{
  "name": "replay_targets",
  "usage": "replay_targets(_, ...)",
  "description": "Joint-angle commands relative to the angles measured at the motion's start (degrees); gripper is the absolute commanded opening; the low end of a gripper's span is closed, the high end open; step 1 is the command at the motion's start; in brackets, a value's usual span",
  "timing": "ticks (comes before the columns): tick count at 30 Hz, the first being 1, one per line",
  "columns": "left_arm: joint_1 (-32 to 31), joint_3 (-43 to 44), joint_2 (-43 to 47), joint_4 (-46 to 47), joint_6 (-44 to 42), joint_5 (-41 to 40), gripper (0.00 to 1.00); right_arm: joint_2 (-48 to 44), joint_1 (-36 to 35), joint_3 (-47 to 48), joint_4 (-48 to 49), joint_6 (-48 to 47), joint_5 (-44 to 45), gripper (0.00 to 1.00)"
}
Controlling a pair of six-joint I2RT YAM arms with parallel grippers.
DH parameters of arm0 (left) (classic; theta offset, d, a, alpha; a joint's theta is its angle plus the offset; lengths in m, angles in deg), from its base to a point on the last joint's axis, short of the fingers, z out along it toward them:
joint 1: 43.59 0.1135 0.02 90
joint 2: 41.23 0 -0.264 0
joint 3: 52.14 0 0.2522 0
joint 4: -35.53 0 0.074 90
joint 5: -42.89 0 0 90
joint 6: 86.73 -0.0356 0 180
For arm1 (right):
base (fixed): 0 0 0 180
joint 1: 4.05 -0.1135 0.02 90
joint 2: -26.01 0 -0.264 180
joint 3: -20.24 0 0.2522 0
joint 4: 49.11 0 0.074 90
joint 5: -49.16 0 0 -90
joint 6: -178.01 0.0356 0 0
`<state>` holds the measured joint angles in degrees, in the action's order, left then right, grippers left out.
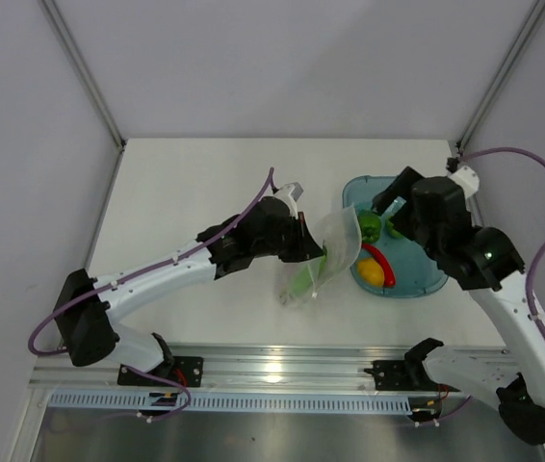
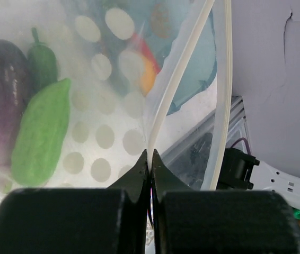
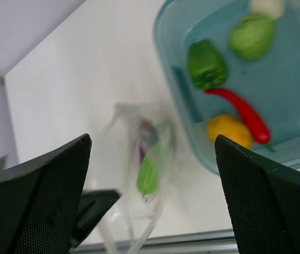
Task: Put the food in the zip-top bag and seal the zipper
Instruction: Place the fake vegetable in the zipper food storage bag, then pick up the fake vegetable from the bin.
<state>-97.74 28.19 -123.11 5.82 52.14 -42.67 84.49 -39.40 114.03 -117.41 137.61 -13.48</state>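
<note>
white arms (image 1: 162, 279) with black joints (image 1: 85, 327), purple cables (image 1: 272, 181) alongside, black mesh-textured end effector fingers (image 3: 266, 206).

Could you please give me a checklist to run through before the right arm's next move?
1. Left gripper shut on the clear crinkly plastic bag edge: ok.
2. Bag's thin clear zipper strips parted, mouth open: ok.
3. Right gripper open and empty: ok.
4. Green toy cucumber and purple eggplant inside bag: ok.
5. Teal translucent tray emptied: not ok; green pepper, red chili, yellow-orange fruit lie there.
</note>
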Motion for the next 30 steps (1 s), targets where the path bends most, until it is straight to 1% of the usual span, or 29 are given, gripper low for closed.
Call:
replay_targets(1,0.1,1.5,4.4,0.1,-1.8,-1.7,0.01,-3.8,9.2,1.2,-6.7,-7.1,-0.9,0.99)
replay_targets(2,0.3,2.2,4.1,-0.1,-2.3,-1.5,0.01,-3.9,14.4,0.3,-6.8,-8.5,-2.0,0.99)
replay_targets(4,1.0,2.7,2.4,-0.5,-2.8,0.8,0.00,-3.1,19.5,-1.2,-5.8,-12.9,-9.0,0.99)
replay_targets(5,1.2,2.4,2.2,-0.1,-2.8,1.6,0.00,-2.7,23.7,-3.1,-5.3,-13.7,-11.3,0.99)
replay_targets(6,1.2,2.2,1.9,0.5,-2.9,2.1,0.01,-2.3,25.7,-4.3,-3.8,-15.1,-16.5,0.99)
replay_targets(8,1.2,1.3,1.7,2.0,-3.1,2.8,0.01,-1.4,30.0,-8.3,-0.8,-16.0,-21.2,0.99)
replay_targets(10,1.2,0.8,1.8,2.1,-3.5,2.8,0.01,-0.6,32.0,-10.6,1.0,-16.4,-24.7,0.99)
replay_targets(12,1.3,1.0,2.0,1.6,-3.9,2.4,0.01,0.1,33.6,-13.7,3.5,-16.7,-26.2,0.99)
replay_targets(16,2.0,-0.1,2.6,2.7,-5.1,3.0,0.01,2.6,33.6,-17.7,6.0,-16.9,-30.7,0.99)
replay_targets(19,2.6,-1.3,2.5,4.2,-5.3,4.2,0.01,3.7,33.4,-20.9,8.2,-16.9,-32.0,1.00)
replay_targets(24,2.7,-1.9,2.3,5.1,-5.4,5.8,0.01,4.1,32.6,-23.2,9.0,-17.5,-28.9,0.99)
replay_targets(30,2.7,-2.8,3.1,6.2,-4.9,5.7,0.01,10.3,33.9,-24.9,9.2,-16.7,-27.4,0.99)
